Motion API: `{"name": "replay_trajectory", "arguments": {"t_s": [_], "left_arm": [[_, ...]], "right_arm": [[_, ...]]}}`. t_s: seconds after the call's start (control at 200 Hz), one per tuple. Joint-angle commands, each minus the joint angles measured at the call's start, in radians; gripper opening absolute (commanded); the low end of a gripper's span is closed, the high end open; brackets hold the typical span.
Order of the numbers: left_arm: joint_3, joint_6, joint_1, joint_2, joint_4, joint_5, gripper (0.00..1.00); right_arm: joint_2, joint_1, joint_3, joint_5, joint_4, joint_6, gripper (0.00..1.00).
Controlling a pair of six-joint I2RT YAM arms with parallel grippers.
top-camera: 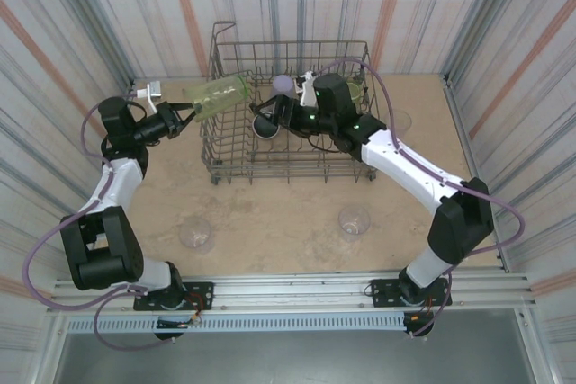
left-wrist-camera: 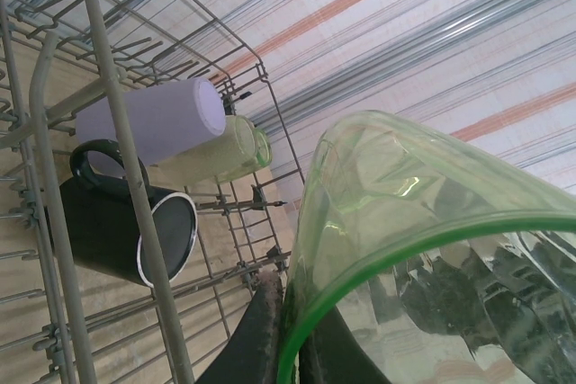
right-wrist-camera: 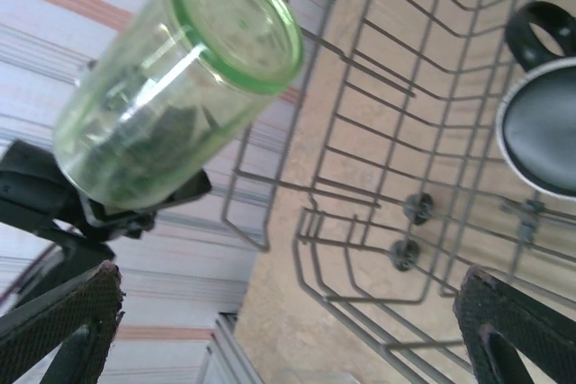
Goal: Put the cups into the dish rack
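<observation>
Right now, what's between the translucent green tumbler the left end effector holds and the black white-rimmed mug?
Right wrist view: just the grey wire dish rack's side wall and bottom wires separate green tumbler from black mug.

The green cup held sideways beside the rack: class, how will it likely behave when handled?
Probably light: the green cup looks thin-walled and see-through. Apt to roll if laid down, being round and smooth. May slip, since the left hand pinches just its rim.
</observation>
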Motion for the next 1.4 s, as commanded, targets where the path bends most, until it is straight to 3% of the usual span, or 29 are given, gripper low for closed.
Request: {"name": "replay_trajectory", "arguments": {"t_s": [0.0,0.832,1.177,1.398], "left_arm": [[0.029,0.036,-0.009,-0.025,0.039,0.039,0.00],[0.030,0.074,-0.013,-0.035,0.008,0.042,0.00],[0.030,0.078,-0.013,-0.032,0.004,0.042,0.00],[0.032,0.084,-0.013,-0.031,-0.003,0.041,0.00]], "right_arm": [[0.043,-0.005,0.060,-0.043,0.081,0.065,0.99],[0.268,0.022,0.165,0.053,0.373,0.528,0.99],[0.348,0.058,0.254,0.065,0.405,0.626,1.00],[0.384,0.071,0.298,0.082,0.411,0.665,0.91]]}}
